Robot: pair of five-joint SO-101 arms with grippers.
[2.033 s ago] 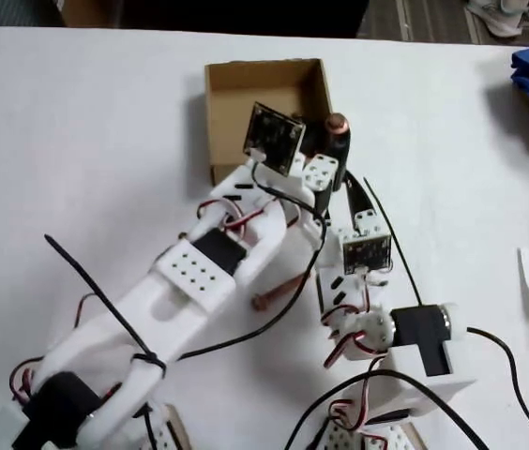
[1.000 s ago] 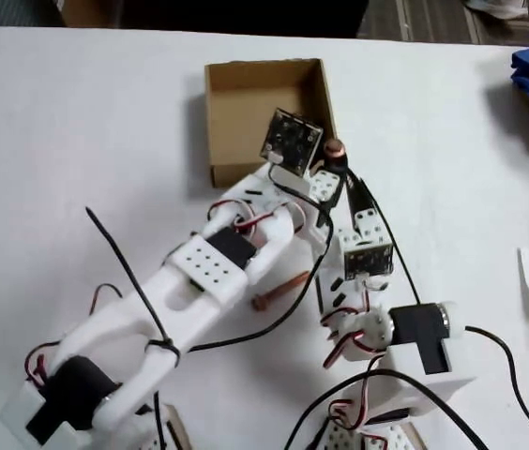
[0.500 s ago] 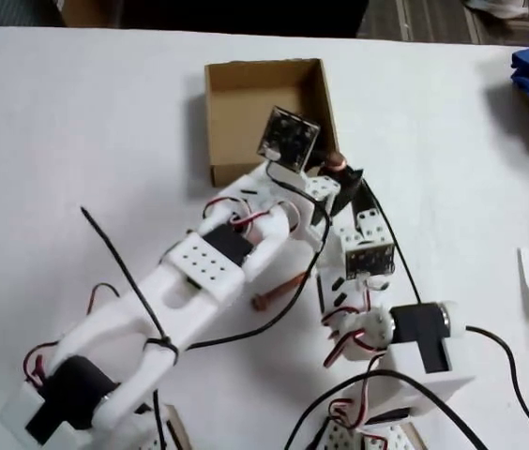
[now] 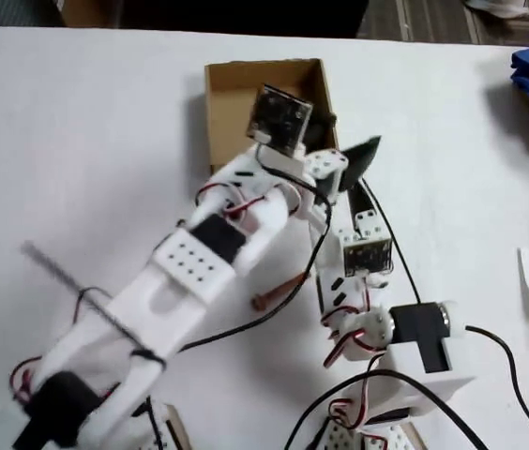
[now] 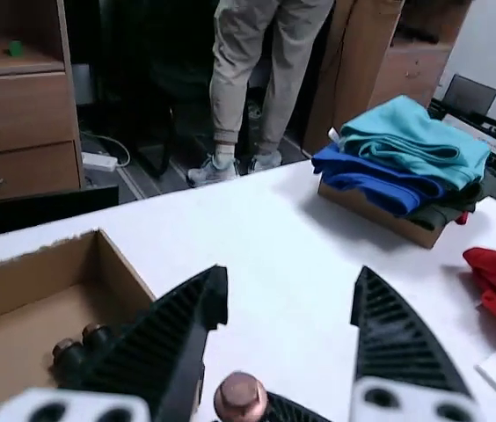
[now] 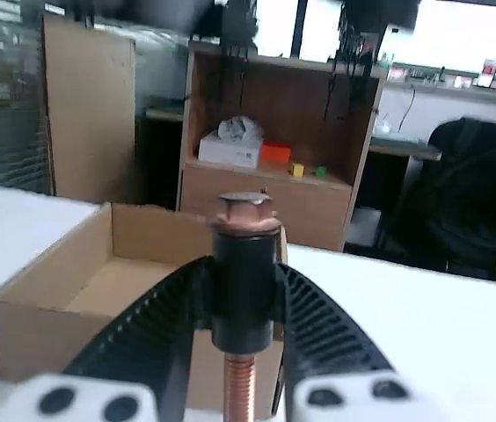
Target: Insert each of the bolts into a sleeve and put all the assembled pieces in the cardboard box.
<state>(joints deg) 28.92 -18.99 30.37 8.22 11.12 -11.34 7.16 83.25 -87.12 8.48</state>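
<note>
**Right gripper holds the bolt-and-sleeve assembly near the box**

The right gripper point(image 6: 241, 268) is clamped on a black sleeve point(image 6: 244, 294), held upright. A copper bolt point(image 6: 245, 209) passes through it, head above and thread below. The cardboard box point(image 6: 28, 325) stands just behind. The left gripper point(image 5: 292, 286) is spread wide and holds nothing, its jaws flanking the bolt head. A second bolt point(image 4: 279, 290) lies loose on the counter point(image 4: 105, 141) between the arms. Dark pieces point(image 5: 81, 345) lie inside the box.

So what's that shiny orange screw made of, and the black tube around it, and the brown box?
The copper-coloured threaded bolt looks like metal, because it shines. The black cylindrical sleeve is matte, maybe plastic or rubber. The brown open box is cardboard, with dull raw edges.
</note>
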